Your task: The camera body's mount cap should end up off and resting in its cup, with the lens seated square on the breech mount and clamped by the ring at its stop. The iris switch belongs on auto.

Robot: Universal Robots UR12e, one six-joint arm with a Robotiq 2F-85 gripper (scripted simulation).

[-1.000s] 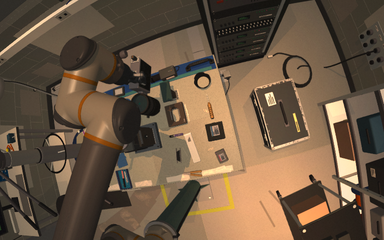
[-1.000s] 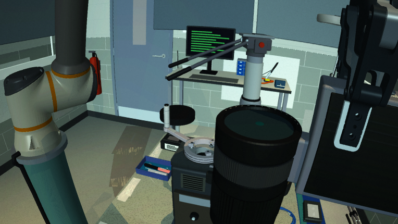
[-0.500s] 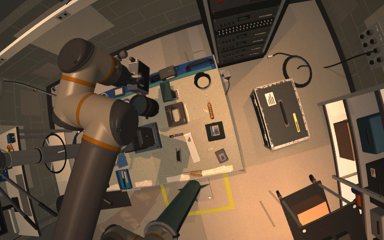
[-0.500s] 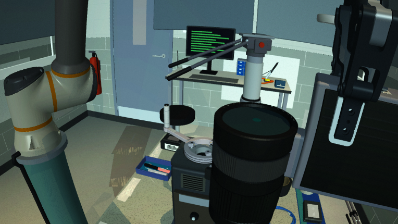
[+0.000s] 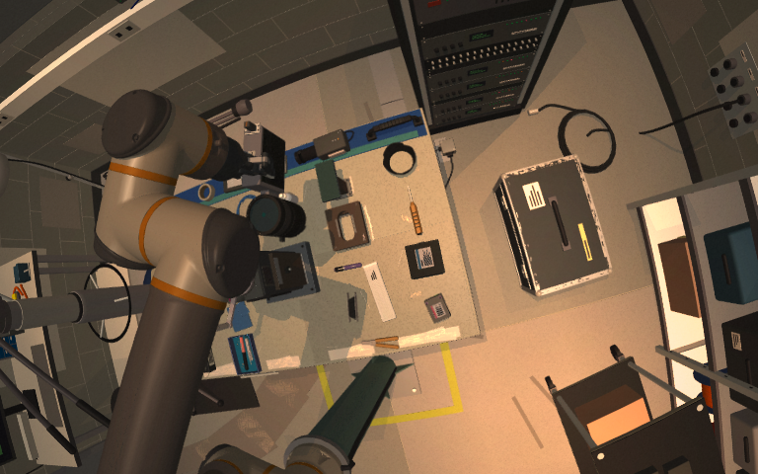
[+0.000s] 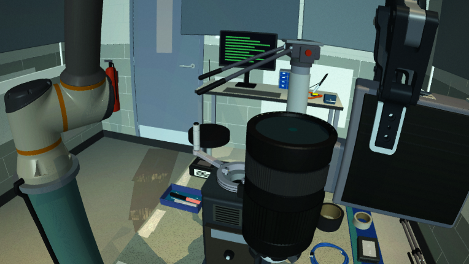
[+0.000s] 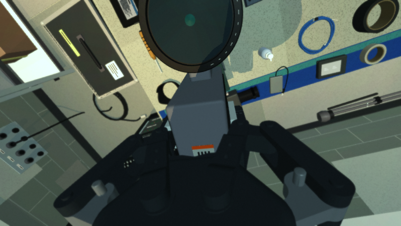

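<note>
My gripper [image 7: 200, 140] hangs above the left rear part of the bench, closed on the grey servo grip box on the side of the lens [image 6: 288, 190], a large black zoom lens whose front glass [image 7: 190, 28] faces up. The lens [image 5: 276, 215] is lifted off the bench. The camera body [image 6: 223, 213] stands just left of it, and its silver breech mount ring [image 6: 231, 173] faces up with a lever arm [image 6: 203, 147] sticking out. The mount opening is uncovered. The brown cup tray [image 5: 347, 226] sits to the right of the lens. The mount cap and the iris switch are not identifiable.
The robot's own elbow [image 5: 223, 257] crowds the camera body [image 5: 285, 274]. On the bench lie a screwdriver [image 5: 415, 215], a black ring [image 5: 400, 158], a blue cable coil [image 7: 316, 35], tape rolls [image 7: 374, 14] and small pads. A flight case [image 5: 553, 223] sits on the floor beyond the bench's right edge.
</note>
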